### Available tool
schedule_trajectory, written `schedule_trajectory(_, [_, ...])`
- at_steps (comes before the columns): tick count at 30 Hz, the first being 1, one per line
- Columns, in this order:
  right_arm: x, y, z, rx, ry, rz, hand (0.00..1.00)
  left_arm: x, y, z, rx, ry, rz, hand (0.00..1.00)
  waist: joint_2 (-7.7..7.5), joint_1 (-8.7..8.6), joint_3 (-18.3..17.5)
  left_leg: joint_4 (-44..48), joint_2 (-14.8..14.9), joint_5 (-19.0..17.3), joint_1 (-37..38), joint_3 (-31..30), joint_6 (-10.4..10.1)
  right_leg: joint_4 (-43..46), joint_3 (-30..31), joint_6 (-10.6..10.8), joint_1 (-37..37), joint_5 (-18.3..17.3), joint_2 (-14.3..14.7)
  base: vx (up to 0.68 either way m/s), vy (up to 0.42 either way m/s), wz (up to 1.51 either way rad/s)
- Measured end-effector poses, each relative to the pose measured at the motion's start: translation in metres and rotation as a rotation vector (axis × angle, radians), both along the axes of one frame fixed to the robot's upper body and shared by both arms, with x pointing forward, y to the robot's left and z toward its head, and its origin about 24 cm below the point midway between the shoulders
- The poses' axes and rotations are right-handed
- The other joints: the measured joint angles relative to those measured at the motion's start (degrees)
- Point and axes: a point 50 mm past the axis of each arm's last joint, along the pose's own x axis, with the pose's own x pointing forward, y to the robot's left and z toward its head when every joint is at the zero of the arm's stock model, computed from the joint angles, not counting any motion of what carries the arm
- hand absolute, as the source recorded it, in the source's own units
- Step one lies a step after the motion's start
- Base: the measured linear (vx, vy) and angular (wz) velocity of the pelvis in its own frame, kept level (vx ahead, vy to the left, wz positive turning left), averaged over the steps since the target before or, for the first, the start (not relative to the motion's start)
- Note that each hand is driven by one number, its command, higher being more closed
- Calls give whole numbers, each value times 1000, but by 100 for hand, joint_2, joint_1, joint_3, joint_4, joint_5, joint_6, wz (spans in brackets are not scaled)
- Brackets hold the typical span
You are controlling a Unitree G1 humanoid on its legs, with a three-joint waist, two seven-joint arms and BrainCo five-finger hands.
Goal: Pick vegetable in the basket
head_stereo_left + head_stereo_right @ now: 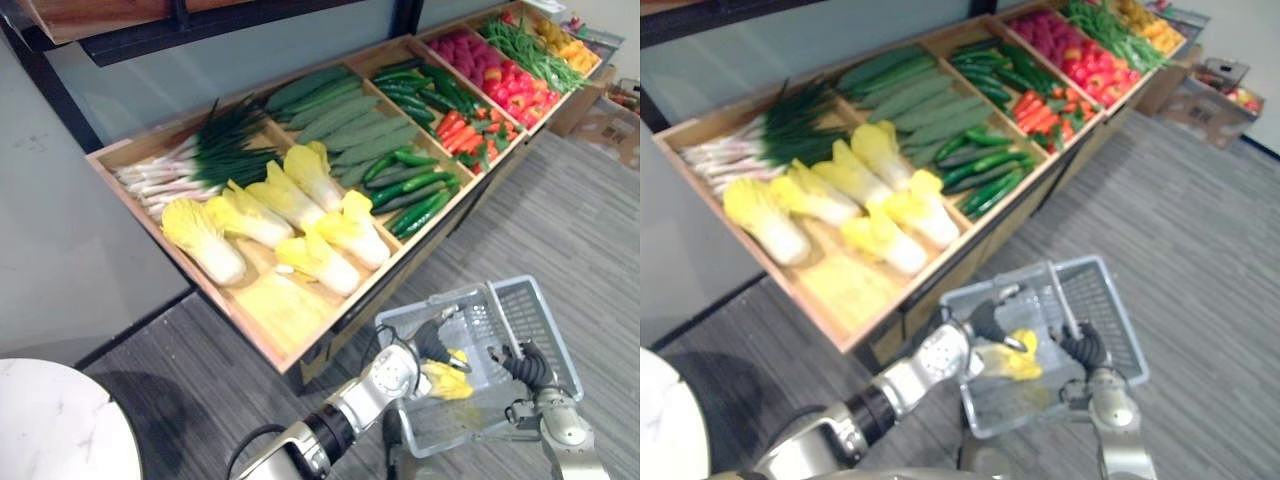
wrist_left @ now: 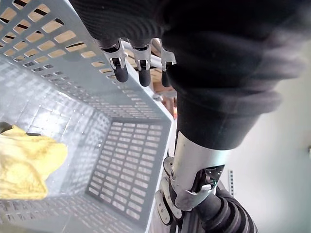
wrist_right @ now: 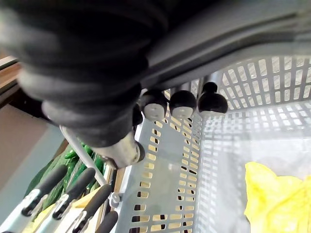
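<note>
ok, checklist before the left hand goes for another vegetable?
1. Cabbage lies in the basket: ok.
2. Left hand fingers straight, off the cabbage: ok.
3. Right hand curled round the handle: ok.
4. Basket held level: cannot tell.
5. Cabbages in the wooden crate to pick from: ok.

yellow cabbage [image 1: 447, 381] lying in grey basket [image 1: 535, 315]

the basket [image 1: 1110, 300] is open above save its handle [image 1: 1061, 295], floor free beside the cabbage [image 1: 1012, 358].
</note>
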Motion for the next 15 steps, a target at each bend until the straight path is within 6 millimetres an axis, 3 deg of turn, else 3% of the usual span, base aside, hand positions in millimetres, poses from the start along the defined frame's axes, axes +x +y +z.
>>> schedule_trajectory(4, [-1, -1, -10, 19, 37, -22, 100, 0, -3, 9, -32, -19, -14, 0, 2, 30, -1, 2, -2, 1, -6, -34, 2, 2, -37, 1, 20, -1, -16, 0, 0, 3])
schedule_trajectory(9, [-10, -7, -27, 35, 107, -75, 100, 2, 0, 67, -284, -129, -35, 0, 33, 92, -11, 11, 1, 2, -21, -199, 6, -1, -176, 7, 125, -5, -59, -1, -12, 15])
schedule_trajectory(11, [-14, -13, -33, 15, 136, -111, 100, 4, 18, 85, -380, -173, -10, 0, 45, 105, -17, 25, 0, -1, -54, -263, 11, 0, -221, 7, 134, -5, -76, -15, -25, 15])
schedule_trajectory(15, [-32, -29, -57, -11, 261, -195, 100, 12, 84, 111, -527, -280, 175, 0, 151, 227, -41, 93, 44, 2, -132, -442, 12, -1, -395, 9, 208, -6, -80, -11, -36, 18])
